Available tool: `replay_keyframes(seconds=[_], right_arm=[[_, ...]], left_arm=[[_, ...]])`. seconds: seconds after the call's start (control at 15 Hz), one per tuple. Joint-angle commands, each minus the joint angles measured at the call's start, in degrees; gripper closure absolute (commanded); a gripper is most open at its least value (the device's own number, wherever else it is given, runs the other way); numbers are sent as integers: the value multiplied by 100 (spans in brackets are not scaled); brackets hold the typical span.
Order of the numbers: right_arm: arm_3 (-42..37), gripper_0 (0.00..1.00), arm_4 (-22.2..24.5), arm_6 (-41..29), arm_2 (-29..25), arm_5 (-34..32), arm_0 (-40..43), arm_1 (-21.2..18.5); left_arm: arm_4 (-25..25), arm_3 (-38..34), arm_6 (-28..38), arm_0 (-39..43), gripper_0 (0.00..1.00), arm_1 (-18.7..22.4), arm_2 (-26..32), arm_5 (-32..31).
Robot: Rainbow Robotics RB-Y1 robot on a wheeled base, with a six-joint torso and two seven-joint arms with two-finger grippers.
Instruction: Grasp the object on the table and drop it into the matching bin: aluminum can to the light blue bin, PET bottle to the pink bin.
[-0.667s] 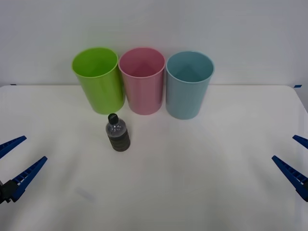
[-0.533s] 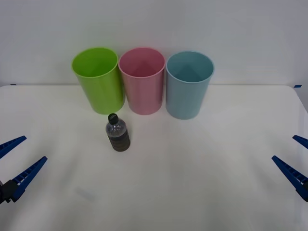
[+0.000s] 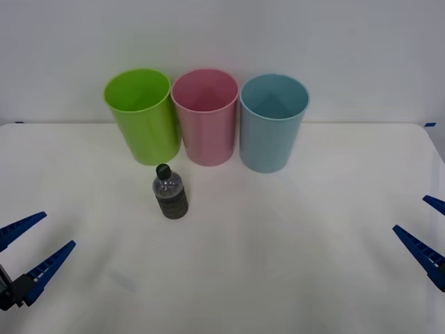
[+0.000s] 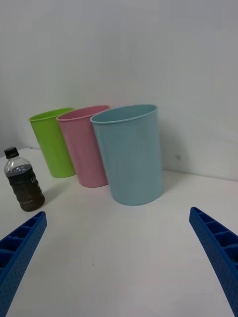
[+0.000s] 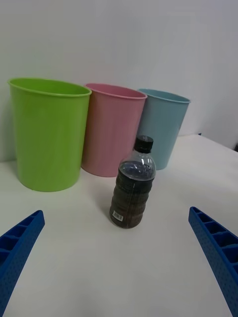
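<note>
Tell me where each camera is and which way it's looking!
Front view: sits above the arms, looking down at the white table; the left claw and right claw show at the sides, both open.
Left wrist view: on the left arm, facing the PET bottle; left claw at the bottom corners.
Right wrist view: on the right arm, facing the light blue bin; right claw at the bottom corners.
All three show the bottle, lime green bin, pink bin and blue bin.
</note>
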Motion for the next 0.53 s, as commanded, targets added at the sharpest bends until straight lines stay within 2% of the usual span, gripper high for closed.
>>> replay_keyframes(seconds=[0.07, 0.27, 0.53], right_arm=[[-1, 0, 0, 0, 0, 0, 0, 0], [-1, 0, 0, 0, 0, 0, 0, 0], [-1, 0, 0, 0, 0, 0, 0, 0]], left_arm=[[-26, 129, -227, 15, 0, 1, -57, 62], [0, 622, -799, -179, 0, 1, -207, 97], [-97, 877, -931, -372, 0, 1, -611, 168]])
